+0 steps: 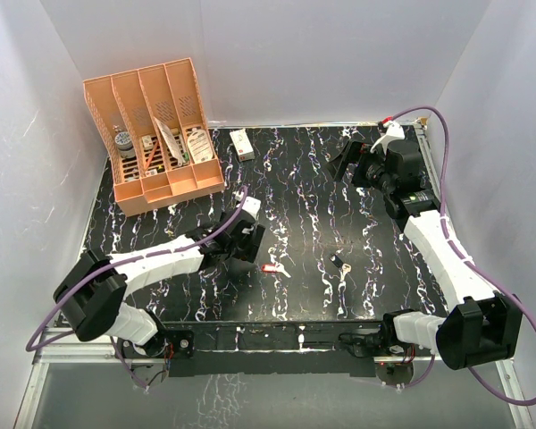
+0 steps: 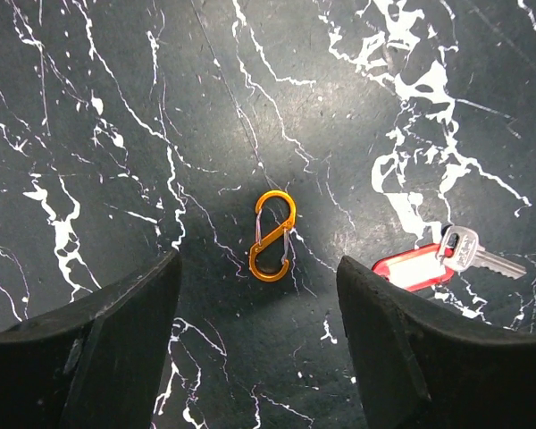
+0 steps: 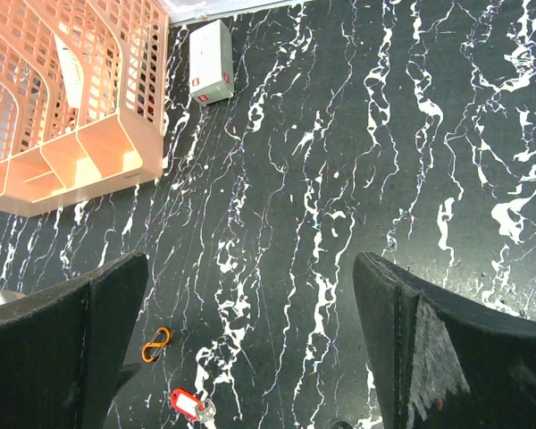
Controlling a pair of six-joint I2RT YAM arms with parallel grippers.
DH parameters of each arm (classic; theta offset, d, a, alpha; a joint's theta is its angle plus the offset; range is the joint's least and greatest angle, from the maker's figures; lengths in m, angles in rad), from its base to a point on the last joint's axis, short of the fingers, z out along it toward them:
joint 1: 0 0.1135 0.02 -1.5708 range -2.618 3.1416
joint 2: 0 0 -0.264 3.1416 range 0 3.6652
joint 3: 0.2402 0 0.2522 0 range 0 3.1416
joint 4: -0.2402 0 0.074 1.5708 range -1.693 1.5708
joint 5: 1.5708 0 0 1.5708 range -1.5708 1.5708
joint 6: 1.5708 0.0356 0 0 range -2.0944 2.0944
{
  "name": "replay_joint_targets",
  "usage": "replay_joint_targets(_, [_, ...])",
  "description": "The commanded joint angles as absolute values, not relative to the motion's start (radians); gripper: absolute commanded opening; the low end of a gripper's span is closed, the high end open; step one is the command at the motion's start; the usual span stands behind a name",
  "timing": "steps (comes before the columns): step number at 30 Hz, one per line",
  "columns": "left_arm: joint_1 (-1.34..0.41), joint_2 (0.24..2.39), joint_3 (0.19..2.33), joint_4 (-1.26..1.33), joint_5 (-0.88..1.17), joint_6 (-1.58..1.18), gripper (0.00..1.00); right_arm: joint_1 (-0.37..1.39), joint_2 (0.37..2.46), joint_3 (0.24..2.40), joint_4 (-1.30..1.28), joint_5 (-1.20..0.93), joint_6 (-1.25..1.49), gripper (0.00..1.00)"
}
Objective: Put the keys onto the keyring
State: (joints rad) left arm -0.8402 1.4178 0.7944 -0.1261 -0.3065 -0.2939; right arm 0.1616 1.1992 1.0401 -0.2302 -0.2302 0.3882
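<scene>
The orange keyring [image 2: 273, 237] lies flat on the black marbled table, just beyond and between my left fingertips; it also shows in the right wrist view [image 3: 156, 344]. In the top view it is hidden under the left gripper [image 1: 247, 239]. The left gripper [image 2: 257, 277] is open, low over the table and empty. The red-headed key [image 1: 272, 268] lies just right of it [image 2: 438, 262], also in the right wrist view [image 3: 192, 404]. The black-headed key [image 1: 339, 264] lies farther right. My right gripper [image 1: 350, 161] is open and empty [image 3: 250, 268], held high at the back right.
An orange slotted desk organizer [image 1: 152, 134] holding small items stands at the back left [image 3: 62, 98]. A small white box [image 1: 242, 144] lies right of it [image 3: 212, 61]. White walls enclose the table on three sides.
</scene>
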Motion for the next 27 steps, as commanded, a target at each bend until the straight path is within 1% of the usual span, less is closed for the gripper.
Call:
replay_joint_targets(1, [-0.844, 1.422, 0.775, -0.103, -0.303, -0.275, 0.66, 0.163, 1.175, 1.094, -0.213, -0.215, 0.371, 0.98])
replay_joint_targets(15, [-0.844, 1.521, 0.773, -0.041, -0.287, -0.266, 0.57, 0.161, 1.178, 1.092, -0.216, -0.206, 0.366, 0.98])
replay_joint_targets(27, [-0.843, 1.579, 0.793, -0.037, -0.301, -0.261, 0.54, 0.162, 1.183, 1.091, -0.215, -0.201, 0.361, 0.98])
